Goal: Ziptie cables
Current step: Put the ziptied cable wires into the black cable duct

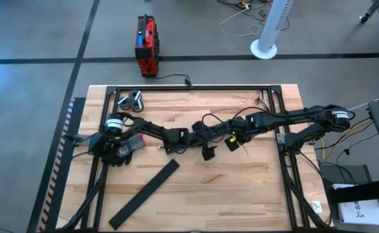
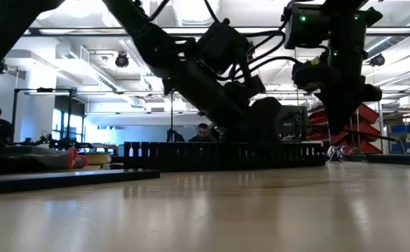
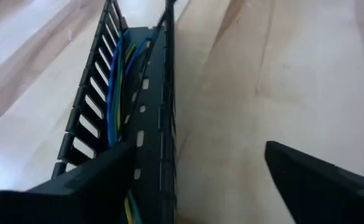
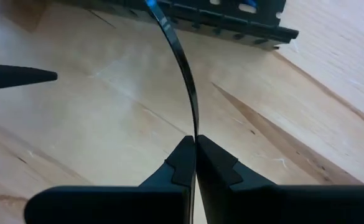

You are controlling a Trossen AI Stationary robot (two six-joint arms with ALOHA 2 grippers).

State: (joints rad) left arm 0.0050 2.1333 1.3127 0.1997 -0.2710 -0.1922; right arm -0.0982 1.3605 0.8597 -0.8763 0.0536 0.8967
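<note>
Right wrist view: a black zip tie strap (image 4: pixel 185 74) is pinched between the closed fingers of the right gripper (image 4: pixel 195 155), arcing toward the slotted duct (image 4: pixel 231 22).

Left wrist view: the cables (image 3: pixel 116 81) are seen lying inside the duct; the left gripper (image 3: pixel 200 180) is spread wide astride it.

High view: both grippers are met at mid-table (image 1: pixel 241 194). The tie appears not yet cinched.

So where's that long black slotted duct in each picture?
High view: the duct, at table centre, mostly hidden beneath both arms.
Low view: a toothed bar across mid-picture.
Left wrist view: close up, with cables inside.
Right wrist view: far off, beyond the strip in the right gripper.
Shared landmark: the wooden table.
</note>
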